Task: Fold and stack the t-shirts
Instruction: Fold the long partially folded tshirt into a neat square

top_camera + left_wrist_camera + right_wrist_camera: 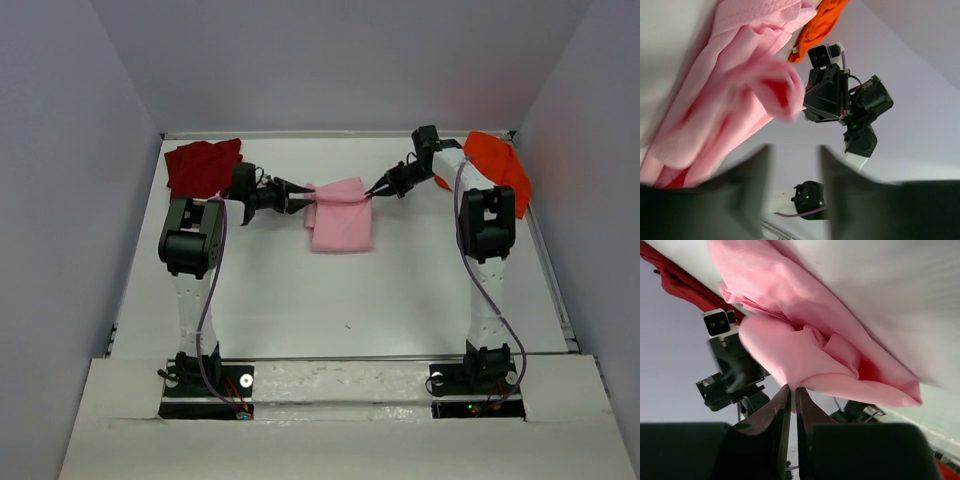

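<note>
The pink shirt (340, 222) lies folded in the middle of the worktop (350, 300), nearer to its far edge. The red shirt (203, 167) is in the far left corner and the orange shirt (500, 165) in the far right corner. The left tool (792, 152) has its fingers apart just beside the far left corner of the pink shirt, and the right tool (793, 388) is pressed together on a thin fold at the far right corner of that shirt.
</note>
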Action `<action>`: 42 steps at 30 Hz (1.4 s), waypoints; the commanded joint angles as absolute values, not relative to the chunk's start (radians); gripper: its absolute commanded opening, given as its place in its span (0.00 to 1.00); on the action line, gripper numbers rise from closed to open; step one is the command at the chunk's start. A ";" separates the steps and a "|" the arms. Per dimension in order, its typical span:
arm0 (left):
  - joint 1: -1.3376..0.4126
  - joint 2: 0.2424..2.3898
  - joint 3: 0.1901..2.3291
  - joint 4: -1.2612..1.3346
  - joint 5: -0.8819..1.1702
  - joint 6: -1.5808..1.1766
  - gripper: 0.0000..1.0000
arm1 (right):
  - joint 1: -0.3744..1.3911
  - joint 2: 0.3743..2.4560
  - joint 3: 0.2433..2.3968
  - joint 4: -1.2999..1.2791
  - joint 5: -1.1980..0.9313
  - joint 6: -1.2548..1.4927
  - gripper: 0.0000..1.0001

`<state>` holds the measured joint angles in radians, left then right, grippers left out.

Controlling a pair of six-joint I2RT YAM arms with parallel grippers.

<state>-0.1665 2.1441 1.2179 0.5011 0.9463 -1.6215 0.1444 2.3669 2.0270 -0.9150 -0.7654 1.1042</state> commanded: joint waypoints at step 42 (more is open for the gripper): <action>-0.361 2.310 2.168 -0.913 0.146 -0.356 0.99 | 0.242 2.316 2.204 -1.034 -0.270 0.425 0.81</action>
